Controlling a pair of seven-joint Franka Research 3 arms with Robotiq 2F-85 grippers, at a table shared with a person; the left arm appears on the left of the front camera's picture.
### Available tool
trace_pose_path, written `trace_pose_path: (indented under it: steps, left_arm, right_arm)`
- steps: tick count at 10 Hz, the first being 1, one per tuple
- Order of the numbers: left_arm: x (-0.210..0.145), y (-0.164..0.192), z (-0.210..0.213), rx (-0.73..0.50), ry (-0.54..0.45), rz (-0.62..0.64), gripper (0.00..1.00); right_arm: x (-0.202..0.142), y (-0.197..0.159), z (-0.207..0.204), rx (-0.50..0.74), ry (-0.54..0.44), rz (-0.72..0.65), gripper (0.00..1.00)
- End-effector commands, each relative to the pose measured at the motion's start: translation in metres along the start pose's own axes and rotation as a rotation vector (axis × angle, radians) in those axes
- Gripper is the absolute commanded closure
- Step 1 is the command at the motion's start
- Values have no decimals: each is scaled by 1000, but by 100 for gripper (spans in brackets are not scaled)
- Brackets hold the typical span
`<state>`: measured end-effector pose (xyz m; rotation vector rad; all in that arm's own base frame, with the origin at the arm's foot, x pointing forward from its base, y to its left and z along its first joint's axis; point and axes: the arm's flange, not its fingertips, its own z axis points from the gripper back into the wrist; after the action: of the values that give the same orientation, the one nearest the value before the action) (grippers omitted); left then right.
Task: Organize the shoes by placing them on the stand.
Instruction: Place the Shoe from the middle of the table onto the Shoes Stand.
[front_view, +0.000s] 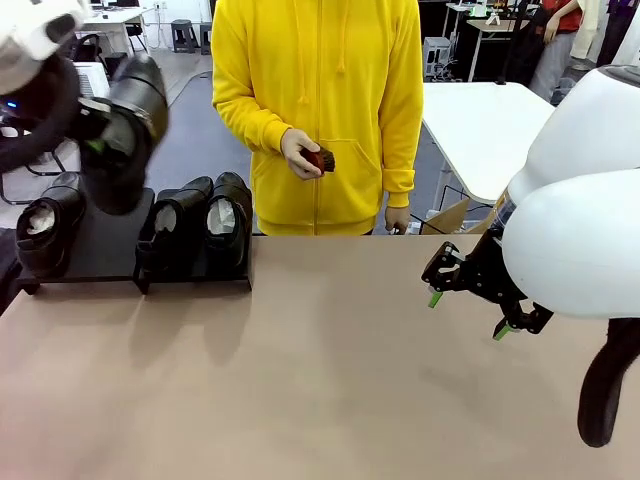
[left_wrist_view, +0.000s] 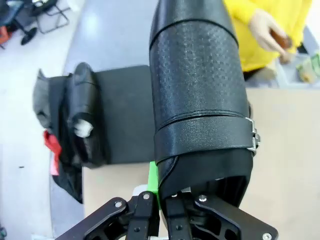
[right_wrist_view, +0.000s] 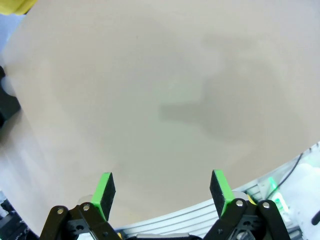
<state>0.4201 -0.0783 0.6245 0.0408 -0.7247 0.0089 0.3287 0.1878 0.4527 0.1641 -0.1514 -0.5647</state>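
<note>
The table is tan. The black stand sits at its far left corner.

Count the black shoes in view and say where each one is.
4: one at the stand's left end, two side by side at its right end, one held above it by the left gripper.

Grey floor; white tables behind.
</note>
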Motion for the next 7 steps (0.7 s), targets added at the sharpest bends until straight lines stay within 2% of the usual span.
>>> trace_pose_path:
  steps: [1, 2, 3, 5, 7]
  left_arm:
    - [7, 20, -14, 79, -26, 35, 100]
    - [7, 29, -18, 115, 0, 82, 100]
    - [4, 20, -7, 37, -13, 20, 100]
    - [4, 20, -7, 37, -13, 20, 100]
    - [-1, 36, -35, 119, 14, 40, 100]
  right_arm:
    - [5, 2, 1, 19, 8, 18, 0]
    - [5, 2, 1, 19, 8, 18, 0]
    - [5, 2, 1, 19, 8, 18, 0]
    - [5, 2, 1, 19, 8, 18, 0]
    - [5, 2, 1, 19, 8, 18, 0]
